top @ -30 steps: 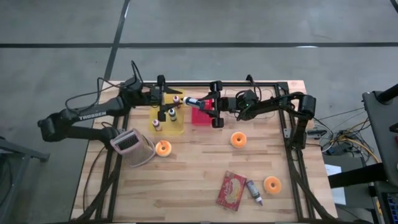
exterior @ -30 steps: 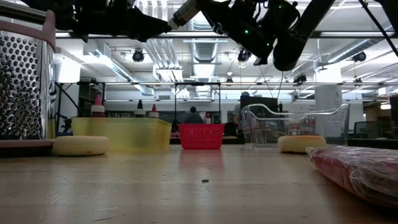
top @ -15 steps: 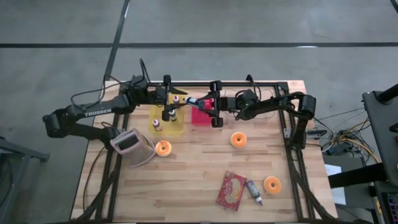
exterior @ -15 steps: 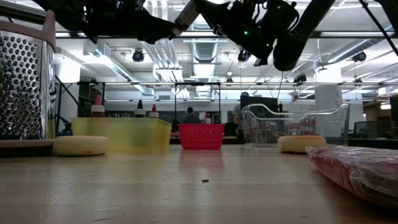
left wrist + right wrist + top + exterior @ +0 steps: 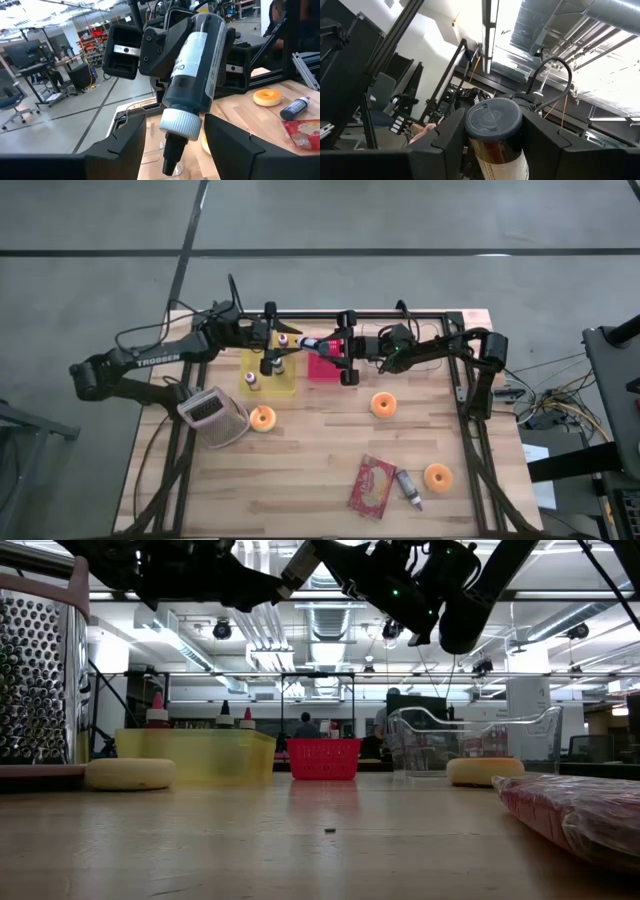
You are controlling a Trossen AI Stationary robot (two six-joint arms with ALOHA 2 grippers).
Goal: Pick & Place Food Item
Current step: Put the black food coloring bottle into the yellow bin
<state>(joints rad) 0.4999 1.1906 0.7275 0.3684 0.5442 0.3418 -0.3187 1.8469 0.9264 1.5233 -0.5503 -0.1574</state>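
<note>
Near edge of the counter (image 5: pixel 300 470): a snack packet (image 5: pixel 372 485), a small tube (image 5: pixel 409 487) just beside it, and a donut (image 5: pixel 437 476) near the tube. These lie as they did a second ago.

Middle zone: a grater (image 5: pixel 214 417) with a second donut (image 5: pixel 262 417) just beside it, and a third donut (image 5: pixel 382 404) toward the right; all unchanged.

Far zone: a yellow bin (image 5: pixel 268 370) holding small bottles, and a red basket (image 5: pixel 323 366) next to it. Above the gap between them, well off the counter, the right end effector (image 5: pixel 326 344) is clenched on a sauce bottle (image 5: pixel 195 80), held tilted with its white cap down toward the left arm. The right arm has barely moved.

The left end effector (image 5: pixel 268 346) has edged slightly toward the bottle over the past second and still hovers over the yellow bin, its fingers (image 5: pixel 230 142) spread on either side of the bottle's cap without gripping it.
</note>
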